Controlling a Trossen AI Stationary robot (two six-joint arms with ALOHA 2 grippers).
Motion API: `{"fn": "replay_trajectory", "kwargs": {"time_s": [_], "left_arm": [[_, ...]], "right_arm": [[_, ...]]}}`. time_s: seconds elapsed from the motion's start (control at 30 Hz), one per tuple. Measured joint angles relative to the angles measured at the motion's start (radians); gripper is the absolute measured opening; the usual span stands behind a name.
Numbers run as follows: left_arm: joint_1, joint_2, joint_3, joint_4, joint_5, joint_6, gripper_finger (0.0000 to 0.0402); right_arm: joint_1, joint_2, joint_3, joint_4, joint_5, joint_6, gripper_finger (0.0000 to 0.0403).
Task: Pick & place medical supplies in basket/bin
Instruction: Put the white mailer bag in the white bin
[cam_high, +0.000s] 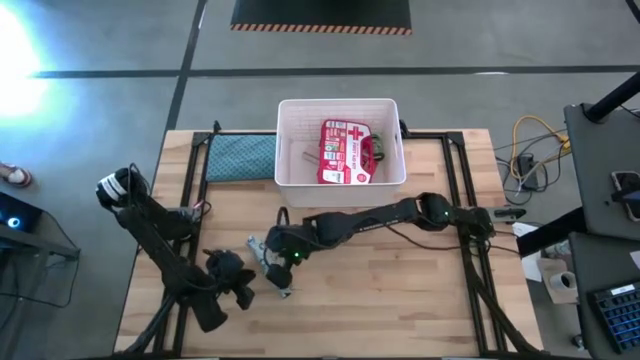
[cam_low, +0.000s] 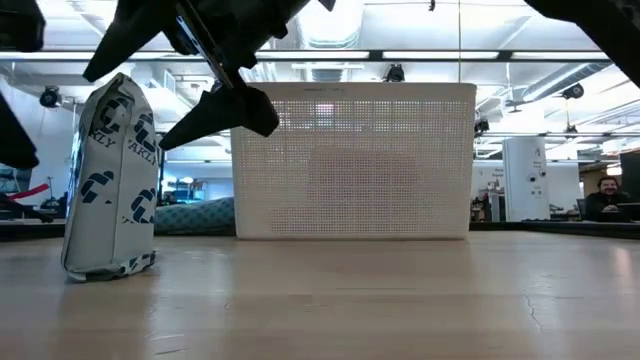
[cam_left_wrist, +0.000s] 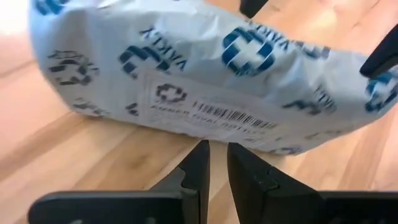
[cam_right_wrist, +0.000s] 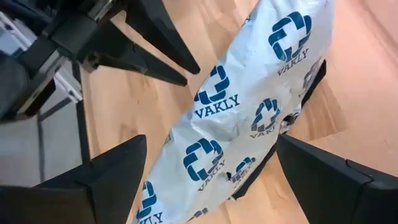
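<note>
Straddling wipes pack (cam_right_wrist: 242, 118), right gripper (cam_right_wrist: 211, 180) jaws wide apart, pack standing upright on table (cam_high: 400, 300) well short of basket (cam_high: 290, 140). Left gripper (cam_left_wrist: 213, 177) jaws nearly together, just beside. Centre fingers, squeeze gently before lifting.

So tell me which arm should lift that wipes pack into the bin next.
Right. Its gripper has open fingers on both sides of the wipes pack, and that arm reaches from the white bin's side. The left gripper merely faces the pack, fingers nearly closed.
</note>
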Motion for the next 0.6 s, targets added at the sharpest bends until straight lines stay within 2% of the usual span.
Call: {"fn": "replay_trajectory", "kwargs": {"time_s": [0.2, 0.6], "left_arm": [[-0.042, 0.000, -0.016, -0.039, 0.003, -0.002, 0.0037], [-0.050, -0.005, -0.087, -0.030, -0.003, 0.000, 0.0037]], "right_arm": [[0.028, 0.000, 0.000, 0.017, 0.120, 0.003, 0.0347], [0.043, 0.044, -0.020, 0.082, 0.147, 0.044, 0.0347]]}}
